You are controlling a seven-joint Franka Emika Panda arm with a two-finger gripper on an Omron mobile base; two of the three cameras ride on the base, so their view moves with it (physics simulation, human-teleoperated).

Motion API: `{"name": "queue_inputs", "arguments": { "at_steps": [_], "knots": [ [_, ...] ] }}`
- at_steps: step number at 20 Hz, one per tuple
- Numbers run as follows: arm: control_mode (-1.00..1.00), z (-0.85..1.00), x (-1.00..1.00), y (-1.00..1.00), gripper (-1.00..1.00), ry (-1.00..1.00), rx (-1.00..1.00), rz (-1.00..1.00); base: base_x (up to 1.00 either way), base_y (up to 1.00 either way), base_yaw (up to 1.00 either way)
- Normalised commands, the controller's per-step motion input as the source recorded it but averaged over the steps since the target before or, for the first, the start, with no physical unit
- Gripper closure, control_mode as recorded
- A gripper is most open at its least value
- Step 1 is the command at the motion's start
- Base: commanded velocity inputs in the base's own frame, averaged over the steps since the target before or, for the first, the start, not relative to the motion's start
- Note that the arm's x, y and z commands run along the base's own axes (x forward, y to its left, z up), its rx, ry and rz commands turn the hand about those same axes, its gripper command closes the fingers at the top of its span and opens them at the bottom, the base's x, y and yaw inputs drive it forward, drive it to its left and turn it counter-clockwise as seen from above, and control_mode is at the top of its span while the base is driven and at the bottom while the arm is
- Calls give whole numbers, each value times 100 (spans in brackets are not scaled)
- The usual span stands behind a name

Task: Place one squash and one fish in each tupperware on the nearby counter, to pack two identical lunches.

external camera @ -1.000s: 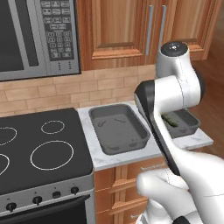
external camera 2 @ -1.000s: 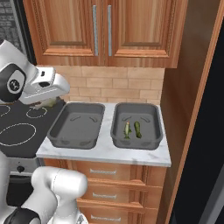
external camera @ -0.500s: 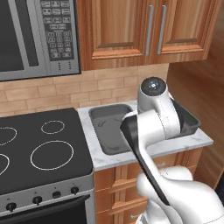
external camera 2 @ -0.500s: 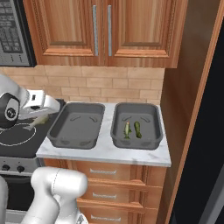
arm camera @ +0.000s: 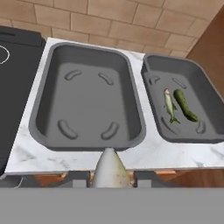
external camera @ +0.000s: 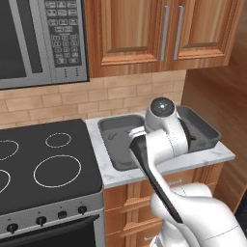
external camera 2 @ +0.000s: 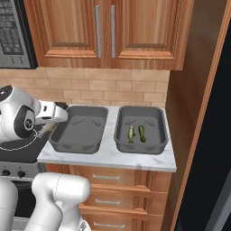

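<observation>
The tupperware comes as a pair on the marble desk point(external camera: 212, 155). In the left base view the left tray point(external camera: 118, 140) sits in the middle of the frame and the right tray point(external camera: 205, 132) at centre right, both largely covered by the white arm, so I cannot read their contents here.

In the right base view the left tray point(external camera 2: 81, 128) sits left of centre and looks bare inside; the right tray point(external camera 2: 140, 131) at centre holds a greenish-yellow fish point(external camera 2: 131, 134) and a dark green squash point(external camera 2: 142, 133) lying side by side, close together. I judge that lunch packed, so half the job is done. The tool point(external camera 2: 45, 130) is at the left edge, just beside the left tray, with something pale under it that I cannot make out.

In the hand view the left tray point(arm camera: 48, 87) lies across the left and centre, empty, and the right tray point(arm camera: 210, 98), cut off at the right edge, carries the fish point(arm camera: 169, 106) and squash point(arm camera: 185, 105). At bottom centre the tool point(arm camera: 110, 177) is pinching a pale silvery fish point(arm camera: 109, 168), its tapered end pointing at the empty tray's near rim. That fish has yet to go in, and a second squash too; I cannot tell where that squash is.
</observation>
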Motion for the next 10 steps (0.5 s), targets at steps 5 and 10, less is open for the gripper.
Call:
{"name": "queue_inputs", "arguments": {
  "at_steps": [5, 10],
  "knots": [
    [-100, -33, 68, 25, 100, 1, 1, 0, 0, 0, 0],
    [-100, -34, 71, 31, 100, 0, 0, 0, 0, 0, 0]
  ]
}}
